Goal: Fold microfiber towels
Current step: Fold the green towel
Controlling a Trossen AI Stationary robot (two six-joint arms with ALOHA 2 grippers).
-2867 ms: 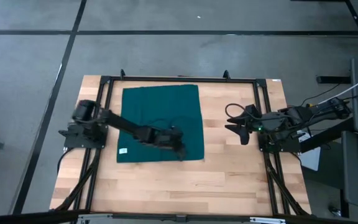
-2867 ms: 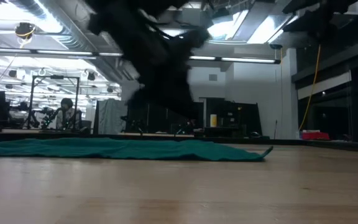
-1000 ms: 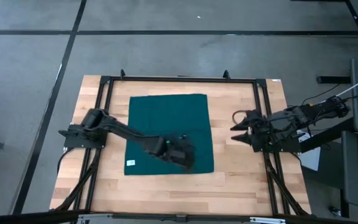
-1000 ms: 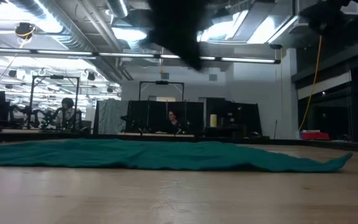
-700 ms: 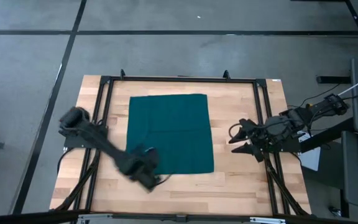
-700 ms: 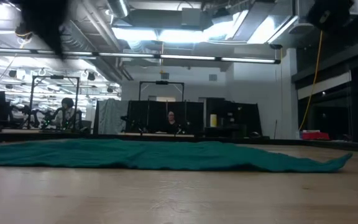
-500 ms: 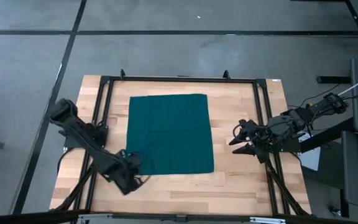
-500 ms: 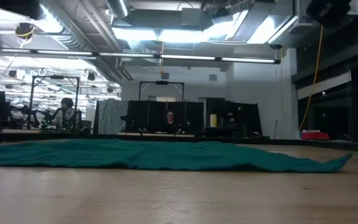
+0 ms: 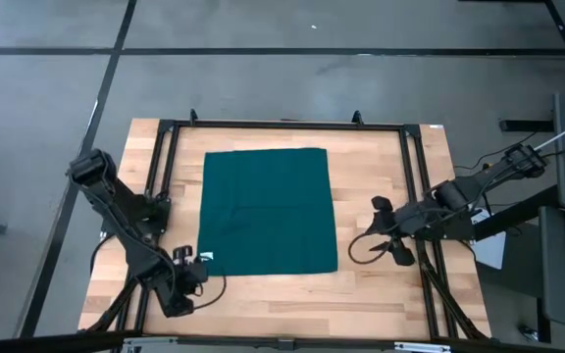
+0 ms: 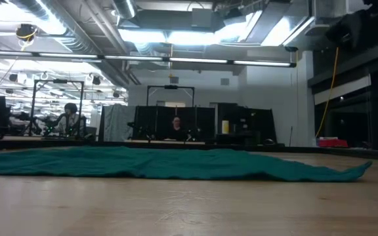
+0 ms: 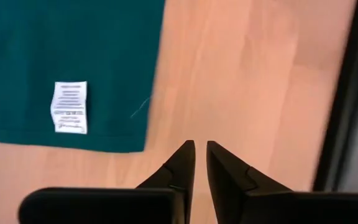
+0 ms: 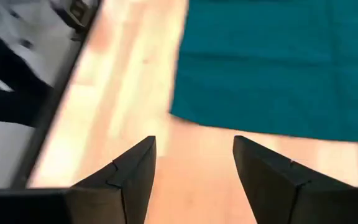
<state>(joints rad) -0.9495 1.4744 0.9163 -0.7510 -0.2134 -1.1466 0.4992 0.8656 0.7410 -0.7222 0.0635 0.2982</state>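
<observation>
The dark teal-green towel [image 9: 268, 211] lies spread flat on the wooden table, with its white tag [image 9: 207, 258] near its near-left corner; it shows as a low flat strip in the low view [image 10: 163, 164]. My left gripper [image 9: 196, 267] is shut and hangs over bare wood just off that corner; the left wrist view shows its fingertips [image 11: 201, 149] beside the towel's corner [image 11: 138, 140] and the tag [image 11: 70, 107]. My right gripper [image 9: 385, 233] is open and empty over bare wood to the right of the towel, whose near-right corner [image 12: 176, 114] lies ahead of its fingers [image 12: 194, 155].
A black metal frame [image 9: 282, 125] runs around the table's working area, with a rail [image 9: 152, 196] left of the towel and another [image 9: 412, 186] right of it. Bare wood [image 9: 292, 294] lies between the towel and the near edge. People sit in the room behind [image 10: 176, 124].
My left gripper has left the towel's near-right part, swung toward the table's left and near edges, and now hangs off the towel's near-left corner. My right gripper has moved a little toward the near edge. The towel has stayed flat but shifted a little to the right and toward the near edge.
</observation>
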